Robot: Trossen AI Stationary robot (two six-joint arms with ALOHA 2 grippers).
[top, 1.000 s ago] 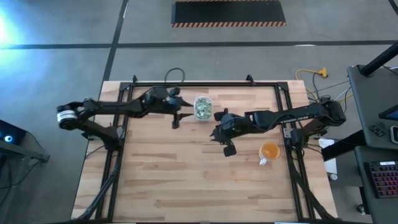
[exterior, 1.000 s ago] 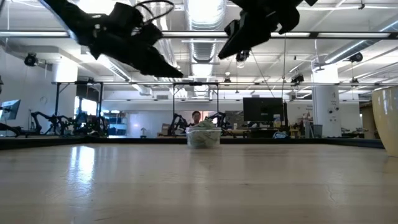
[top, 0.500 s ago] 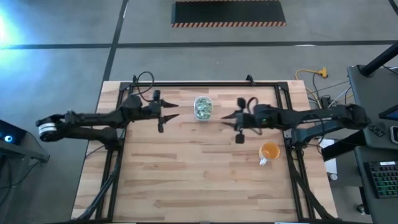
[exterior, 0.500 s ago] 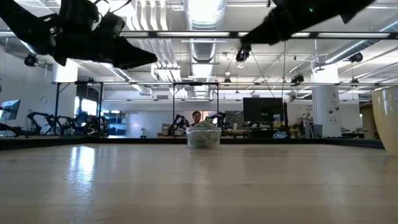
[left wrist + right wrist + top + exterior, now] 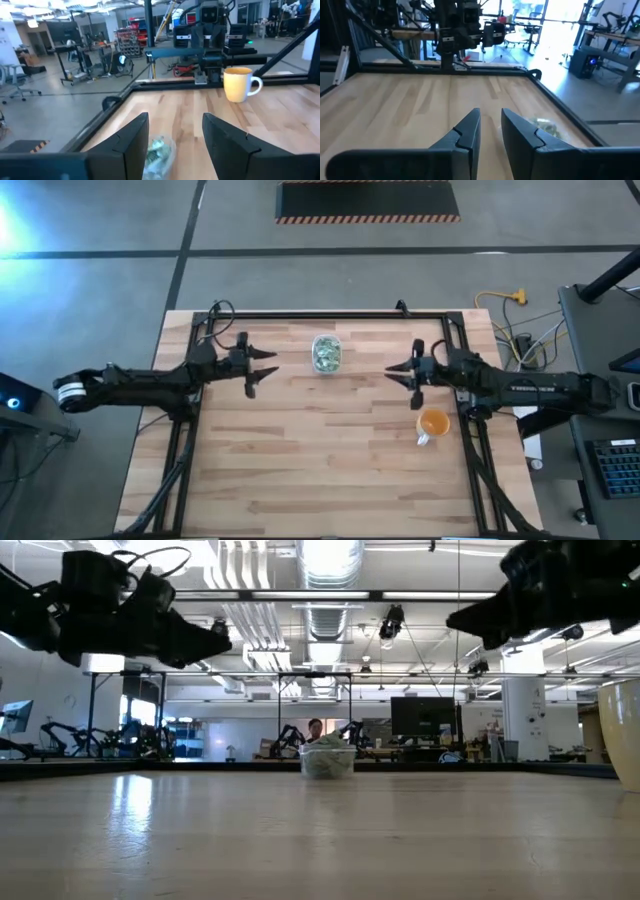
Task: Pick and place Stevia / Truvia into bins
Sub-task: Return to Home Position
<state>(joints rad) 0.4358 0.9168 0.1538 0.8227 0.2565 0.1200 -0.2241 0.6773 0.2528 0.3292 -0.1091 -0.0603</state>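
The clear bin stands on the table near its far edge and holds a heap of green and white Stevia / Truvia packets. It is also in the low view as the bin and in the left wrist view as the bin. My left gripper hovers left of the bin, level and pointing at it, open and empty. My right gripper hovers right of the bin, level, with a narrow gap between its fingers and nothing in it.
An orange mug stands on the table near the right edge, just nearer than my right gripper; it is also in the left wrist view as the mug. A black frame runs round the table's far and side edges. Bare wood lies nearer than the bin.
Both arms have drawn back from the bin and tipped from slanting down to level. My left gripper went toward the table's left edge. My right gripper went toward the right and far edges, farther and faster. The bin has stayed put.
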